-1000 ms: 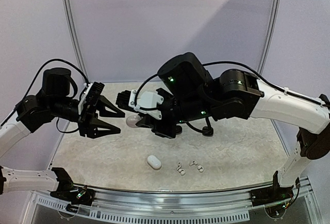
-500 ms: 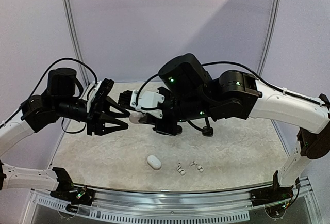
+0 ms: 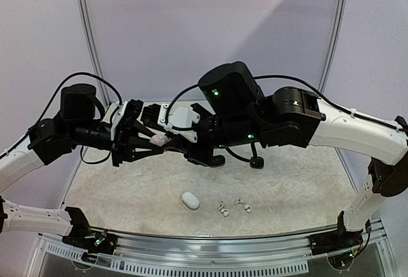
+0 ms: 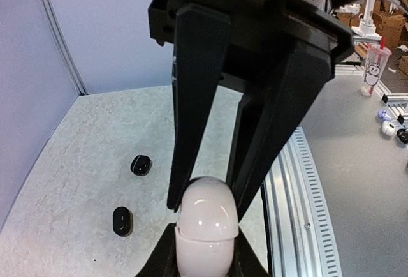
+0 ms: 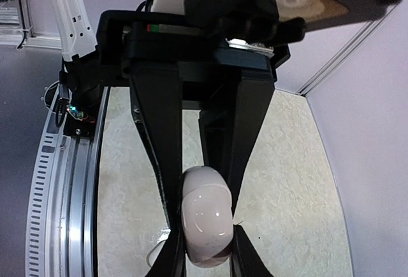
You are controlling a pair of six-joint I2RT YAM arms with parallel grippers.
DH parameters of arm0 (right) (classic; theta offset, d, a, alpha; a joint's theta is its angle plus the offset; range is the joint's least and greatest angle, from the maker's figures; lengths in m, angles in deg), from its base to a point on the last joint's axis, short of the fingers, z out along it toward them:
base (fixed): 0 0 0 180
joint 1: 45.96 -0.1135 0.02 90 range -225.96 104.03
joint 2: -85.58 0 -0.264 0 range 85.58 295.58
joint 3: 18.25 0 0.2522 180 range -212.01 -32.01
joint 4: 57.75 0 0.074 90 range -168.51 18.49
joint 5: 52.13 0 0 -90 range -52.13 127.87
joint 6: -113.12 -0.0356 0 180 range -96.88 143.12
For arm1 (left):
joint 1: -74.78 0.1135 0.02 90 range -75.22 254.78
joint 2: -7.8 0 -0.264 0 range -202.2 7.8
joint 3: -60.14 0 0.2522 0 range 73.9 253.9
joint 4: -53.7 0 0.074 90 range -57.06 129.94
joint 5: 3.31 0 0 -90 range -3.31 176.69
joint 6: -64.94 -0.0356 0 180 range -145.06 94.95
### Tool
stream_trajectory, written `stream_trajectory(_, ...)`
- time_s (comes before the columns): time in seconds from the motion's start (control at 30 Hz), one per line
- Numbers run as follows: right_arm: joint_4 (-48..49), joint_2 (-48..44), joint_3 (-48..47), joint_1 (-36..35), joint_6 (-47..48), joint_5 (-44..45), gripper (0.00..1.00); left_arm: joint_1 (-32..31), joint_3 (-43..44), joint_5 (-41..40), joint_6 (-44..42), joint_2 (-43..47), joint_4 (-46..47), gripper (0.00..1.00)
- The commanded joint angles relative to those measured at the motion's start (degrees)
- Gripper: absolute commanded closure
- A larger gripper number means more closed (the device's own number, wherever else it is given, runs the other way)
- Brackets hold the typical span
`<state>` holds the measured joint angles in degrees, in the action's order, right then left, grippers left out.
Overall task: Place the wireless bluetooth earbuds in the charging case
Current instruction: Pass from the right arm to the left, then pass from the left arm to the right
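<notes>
A glossy white pebble-shaped charging case [image 3: 157,140] hangs in mid-air above the table, held from both sides. My left gripper [image 3: 148,143] is shut on its near end [image 4: 205,226], its fingers pressing both flanks. My right gripper [image 3: 167,138] is shut on the other end, and its long black fingers [image 4: 191,98] reach in from above in the left wrist view. In the right wrist view the case [image 5: 205,216] sits between my right gripper's jaws [image 5: 207,248]. The lid seam shows and the lid looks closed. Small white earbuds [image 3: 223,210] [image 3: 242,205] lie on the table near the front.
A second white case [image 3: 190,200] lies on the table left of the earbuds. Two dark oval objects [image 4: 141,164] [image 4: 122,219] rest on the mat farther back. A metal rail [image 3: 210,245] runs along the table's front edge. Walls enclose the back and sides.
My left gripper moved right to the case in my right gripper and shut on it. The right arm barely shifted.
</notes>
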<state>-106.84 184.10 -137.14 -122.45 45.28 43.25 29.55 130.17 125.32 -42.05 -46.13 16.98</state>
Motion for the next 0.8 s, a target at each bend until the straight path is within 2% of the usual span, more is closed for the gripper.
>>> stream_trajectory(0.0,1.95,-1.13,0.88,-0.33,1.23,1.48,1.0,-0.91,-0.2,2.35,1.97,0.99,-1.61,1.0)
stream_trajectory(0.07,2.12,-1.07,0.97,-0.33,0.99,2.23,0.99,-0.91,-0.32,2.82,2.15,1.5,-1.84,1.0)
stream_trajectory(0.1,2.33,-1.12,0.97,-0.28,0.44,2.66,0.94,-0.91,-0.43,2.92,2.47,1.81,-1.7,1.0)
stream_trajectory(0.2,3.62,-1.89,1.82,-0.12,-2.0,3.51,0.6,-0.91,-0.77,3.21,4.63,2.91,-0.45,1.0)
stream_trajectory(0.27,5.4,-3.62,3.95,0.92,-4.3,1.37,0.42,-0.87,-1.39,3.1,7.48,3.86,1.7,1.0)
stream_trajectory(0.3,6.75,-4.93,5.55,1.52,-6.71,-0.14,0.37,-0.83,-1.81,2.74,9.5,4.41,3.19,1.0)
stream_trajectory(0.37,10.76,-8.18,10.0,2.41,-10.69,-3.24,0.32,-0.7,-2.83,2.02,14.64,5.58,6.67,1.0)
stream_trajectory(0.53,24.95,-14.82,20.01,2.92,-20.78,-9.33,0.3,0.21,-6.41,2.25,28.67,8.48,16.58,1.0)
stream_trajectory(0.67,31.62,-14.36,20.97,3.01,-30.57,-9.21,0.28,1.98,-8.7,2.58,40.64,10.04,24.86,1.0)
stream_trajectory(0.77,37.99,-12.47,21.22,3.01,-36.61,-10.72,0.23,3.73,-9.26,1.56,45.15,11.66,26.54,1.0)
